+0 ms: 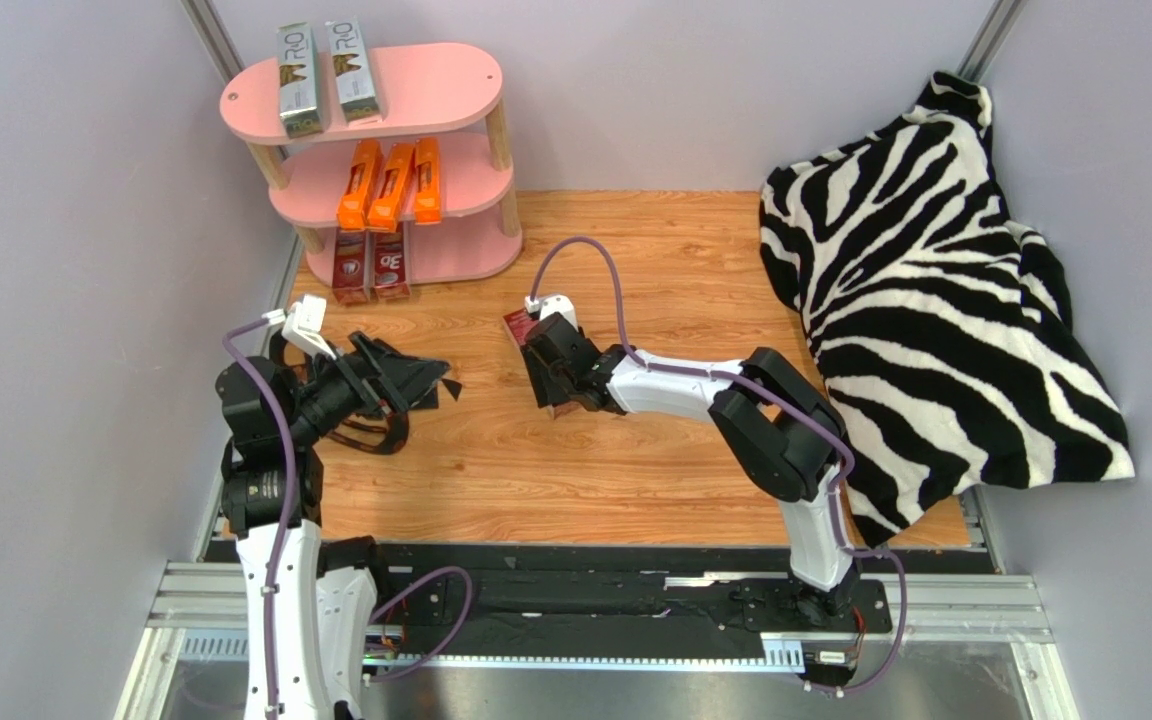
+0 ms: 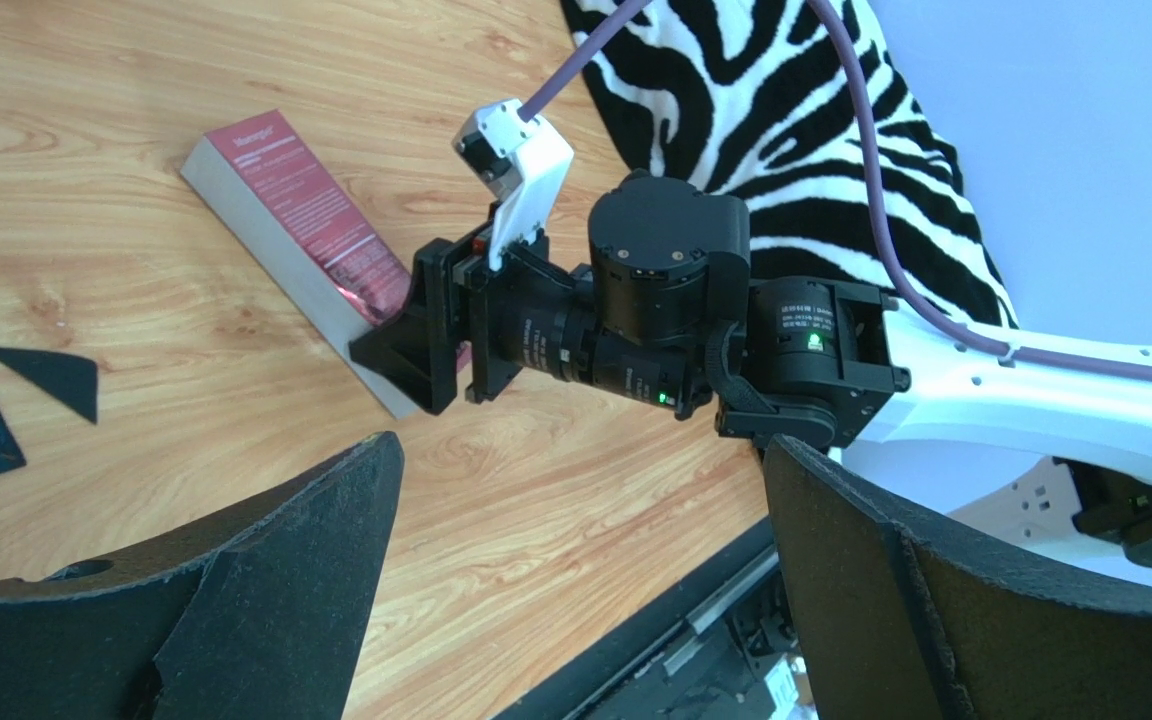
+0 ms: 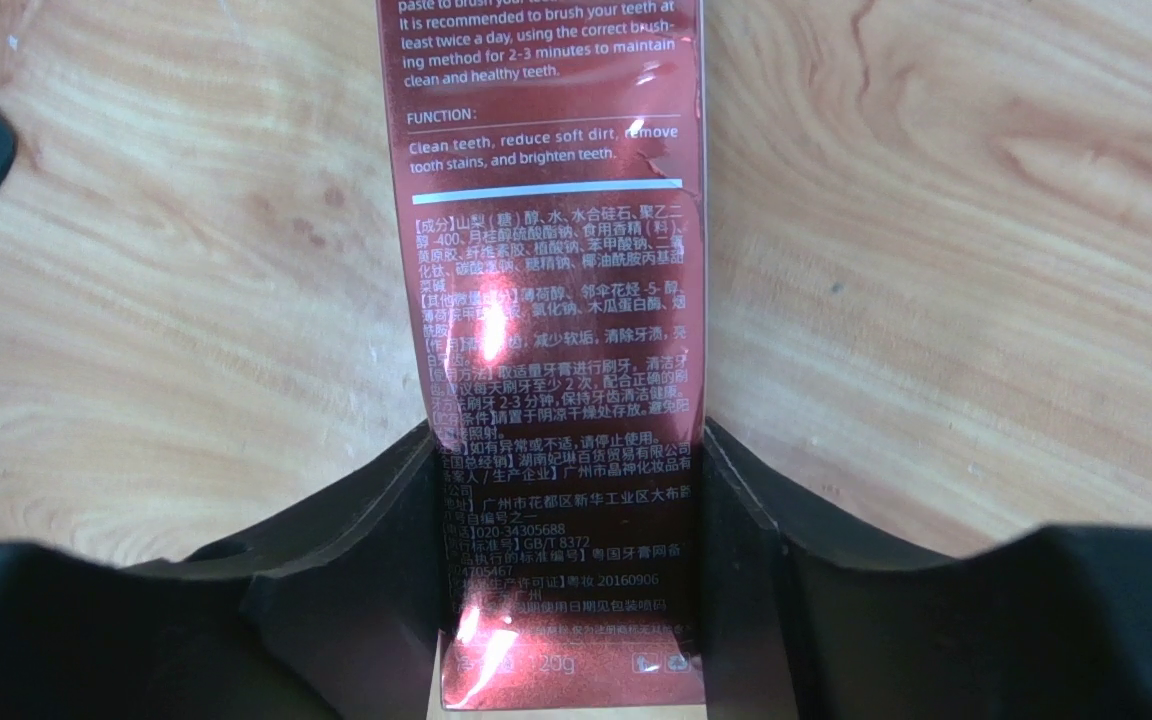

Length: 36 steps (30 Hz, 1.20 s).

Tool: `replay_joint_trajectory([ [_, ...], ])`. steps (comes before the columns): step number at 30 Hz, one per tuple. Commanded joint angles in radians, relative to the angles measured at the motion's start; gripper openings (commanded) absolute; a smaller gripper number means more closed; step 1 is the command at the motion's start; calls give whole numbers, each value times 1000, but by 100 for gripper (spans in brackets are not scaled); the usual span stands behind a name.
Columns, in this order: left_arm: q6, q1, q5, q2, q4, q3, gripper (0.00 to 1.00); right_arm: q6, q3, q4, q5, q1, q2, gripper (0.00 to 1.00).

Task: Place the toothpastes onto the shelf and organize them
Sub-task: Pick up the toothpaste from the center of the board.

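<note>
On my right wrist feed the dark red toothpaste box (image 3: 560,300) runs straight up the middle of the picture, lying flat on the wooden tabletop (image 1: 657,465) with its printed face up. The right jaws are closed in on it: one black finger (image 3: 372,525) presses against each long side at the near end of the box, with no gap that I can see, so I read this as a grip on the box, which is not lifted. From the overhead camera that box sits near the middle of the tabletop, its free end pointing toward the far left corner, and the right arm (image 1: 687,383) reaches in to it from the right side. The left jaws stand wide open with nothing between them, hanging over the left edge of the tabletop, well apart from the box. The pink shelf (image 1: 432,90) stands in the far left corner. Two silver-grey boxes (image 1: 297,75) lie side by side on its top board, three orange boxes (image 1: 391,183) side by side on the middle board, and two more dark red boxes (image 1: 370,267) on the bottom board. A zebra-print cloth (image 1: 943,285) is heaped along the right edge, reaching into the far right corner.
</note>
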Motion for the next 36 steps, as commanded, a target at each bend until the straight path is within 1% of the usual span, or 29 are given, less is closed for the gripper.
replay_joint_trajectory([
  [1, -17, -1, 47, 21, 38, -10, 99, 61, -62, 40, -40, 13, -62, 43],
  [5, -6, -1, 30, 23, 39, -34, 99, 99, -135, 78, -60, 13, -119, 42],
  [10, 11, -3, 37, 40, 44, -54, 99, 159, -243, 147, -96, 13, -264, 41],
  [13, 19, 0, 37, 69, 50, -62, 99, 182, -306, 167, -81, 29, -361, 41],
  [15, -1, -3, 50, 96, 73, -80, 99, 188, -323, 152, -68, 38, -402, 41],
  [16, -9, -3, 63, 109, 129, -91, 99, 193, -323, 123, -64, 45, -434, 41],
  [19, -9, -18, 76, 167, 162, -86, 99, 207, -337, 101, -41, 73, -511, 41],
  [20, -12, -33, 64, 187, 174, -85, 99, 211, -340, 98, -34, 79, -528, 41],
  [21, -14, -71, 51, 196, 189, -83, 99, 211, -341, 92, -30, 87, -543, 41],
  [22, -6, -143, 10, 231, 191, -63, 99, 213, -340, 75, -18, 107, -582, 41],
  [26, -26, -237, -65, 299, 231, -46, 99, 219, -326, 32, 34, 153, -625, 41],
  [27, -47, -239, -73, 311, 246, -46, 99, 219, -326, 26, 47, 162, -639, 41],
  [29, -60, -295, -87, 349, 280, -40, 99, 219, -320, 12, 71, 182, -646, 41],
  [30, -70, -306, -93, 360, 292, -42, 99, 219, -320, 8, 76, 187, -651, 41],
  [33, -102, -349, -113, 397, 340, -48, 99, 222, -317, 9, 75, 202, -665, 41],
  [34, -110, -359, -117, 403, 388, -48, 98, 222, -314, 9, 73, 207, -668, 41],
  [36, -127, -388, -133, 425, 409, -46, 98, 227, -303, 3, 76, 222, -666, 41],
])
